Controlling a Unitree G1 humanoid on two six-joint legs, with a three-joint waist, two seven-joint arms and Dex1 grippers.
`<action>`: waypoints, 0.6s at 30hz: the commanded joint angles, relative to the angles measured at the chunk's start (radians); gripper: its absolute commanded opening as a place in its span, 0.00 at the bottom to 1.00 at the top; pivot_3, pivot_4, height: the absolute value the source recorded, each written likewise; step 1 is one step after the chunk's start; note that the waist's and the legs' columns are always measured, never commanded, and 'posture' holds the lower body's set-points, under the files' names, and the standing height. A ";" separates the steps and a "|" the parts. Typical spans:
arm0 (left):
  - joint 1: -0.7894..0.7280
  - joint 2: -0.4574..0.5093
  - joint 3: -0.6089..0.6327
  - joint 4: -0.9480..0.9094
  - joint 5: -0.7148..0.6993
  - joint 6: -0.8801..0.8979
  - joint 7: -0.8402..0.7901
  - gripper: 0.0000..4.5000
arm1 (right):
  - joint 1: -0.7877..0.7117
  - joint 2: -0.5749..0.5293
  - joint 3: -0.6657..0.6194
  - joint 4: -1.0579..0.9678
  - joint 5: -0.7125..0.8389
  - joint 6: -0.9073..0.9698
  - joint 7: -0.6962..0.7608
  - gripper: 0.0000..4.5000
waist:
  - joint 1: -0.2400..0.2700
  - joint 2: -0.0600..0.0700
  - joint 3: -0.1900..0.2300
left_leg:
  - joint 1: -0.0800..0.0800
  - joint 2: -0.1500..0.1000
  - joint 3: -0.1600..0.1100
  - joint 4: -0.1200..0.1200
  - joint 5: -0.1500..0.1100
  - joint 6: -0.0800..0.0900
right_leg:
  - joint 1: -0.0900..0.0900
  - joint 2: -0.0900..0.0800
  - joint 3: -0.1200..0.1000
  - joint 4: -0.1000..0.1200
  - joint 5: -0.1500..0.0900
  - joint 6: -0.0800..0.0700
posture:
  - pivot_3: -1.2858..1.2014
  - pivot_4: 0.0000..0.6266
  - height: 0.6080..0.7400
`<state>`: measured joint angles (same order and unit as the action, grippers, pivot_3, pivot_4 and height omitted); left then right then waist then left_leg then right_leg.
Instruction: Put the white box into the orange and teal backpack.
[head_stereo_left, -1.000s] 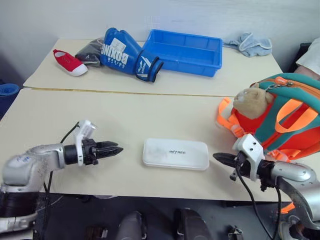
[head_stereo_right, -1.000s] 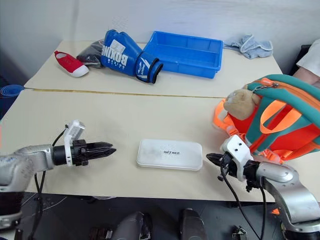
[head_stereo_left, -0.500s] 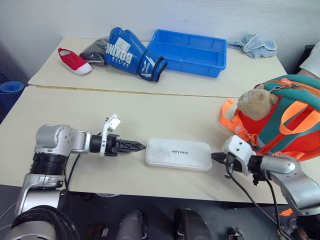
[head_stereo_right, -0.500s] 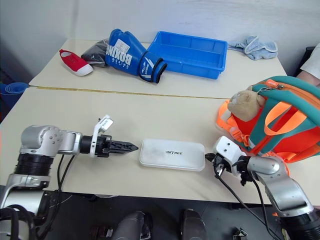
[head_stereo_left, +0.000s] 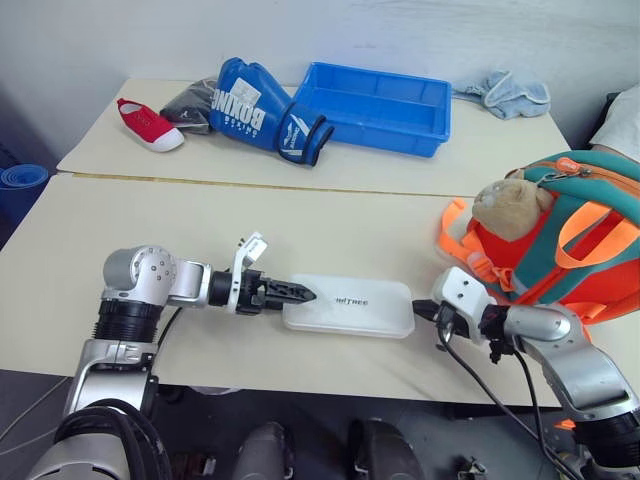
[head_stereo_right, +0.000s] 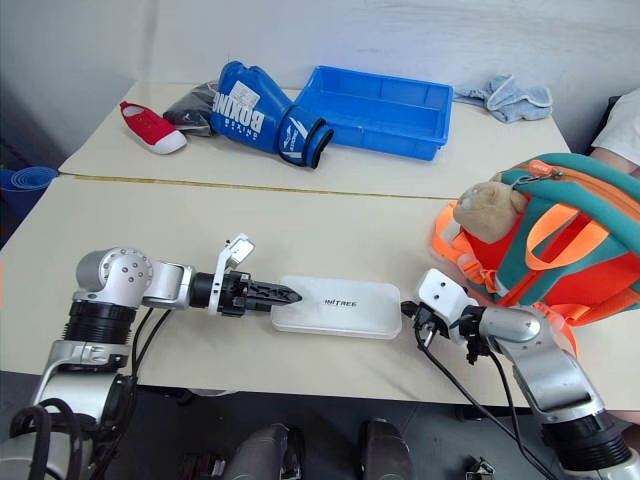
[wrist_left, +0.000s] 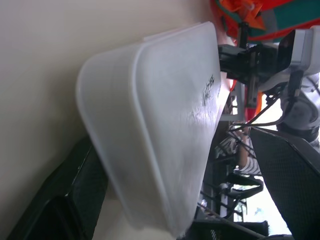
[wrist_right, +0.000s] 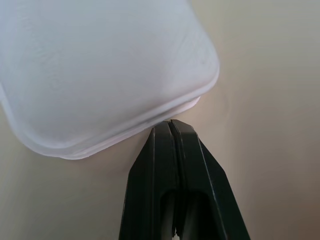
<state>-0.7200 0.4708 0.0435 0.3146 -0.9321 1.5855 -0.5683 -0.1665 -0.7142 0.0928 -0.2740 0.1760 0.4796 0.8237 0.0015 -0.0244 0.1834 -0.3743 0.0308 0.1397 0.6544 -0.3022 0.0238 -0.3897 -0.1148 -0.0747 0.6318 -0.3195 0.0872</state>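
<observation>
One white box (head_stereo_left: 350, 305) lies outside the orange and teal backpack (head_stereo_left: 560, 240).

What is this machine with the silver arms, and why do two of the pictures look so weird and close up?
It is a robot with two arms, seen from cameras in its head. The two close-up pictures come from little cameras on its wrists. On the table lies a white box. The left gripper is open around one end of it; the right gripper, shut, touches the other end. Nothing is lifted yet. Beside it stands the orange and teal backpack with a plush toy. Farther back are a blue boxing glove, a blue tray, a red shoe and a cloth.
</observation>
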 joint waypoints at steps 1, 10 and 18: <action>0.038 -0.051 -0.008 0.052 -0.076 0.029 0.106 0.99 | -0.004 0.022 0.013 -0.023 -0.001 -0.013 -0.013 0.00 | 0.002 0.000 0.000 | 0.000 0.000 0.000 0.000 0.000 0.000 | 0.000 0.000 0.000 0.000 0.000 0.000 | 0.52 0.24 1.00; 0.051 -0.003 -0.032 0.034 -0.299 0.029 0.217 0.46 | 0.126 0.007 -0.076 -0.078 0.029 -0.014 -0.021 0.00 | 0.001 0.000 0.000 | -0.002 -0.001 -0.001 0.000 0.000 0.000 | 0.000 0.000 -0.001 -0.001 0.000 0.000 | 0.52 0.24 1.00; 0.133 0.077 -0.044 -0.242 -0.217 -0.094 0.049 0.28 | 0.540 0.134 -0.415 -0.318 0.205 -0.012 -0.091 0.33 | 0.005 0.000 0.000 | -0.003 0.000 -0.001 -0.004 0.000 -0.001 | -0.001 0.001 -0.001 -0.004 0.000 0.000 | 0.52 0.24 1.00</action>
<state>-0.6020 0.5254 0.0032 0.1397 -1.1873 1.5446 -0.4621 0.3223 -0.6054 -0.2386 -0.5182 0.3425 0.5186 0.7423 0.0066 -0.0247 0.1834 -0.3770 0.0307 0.1387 0.6500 -0.3026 0.0215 -0.3913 -0.1136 -0.0756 0.6275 -0.3194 0.0872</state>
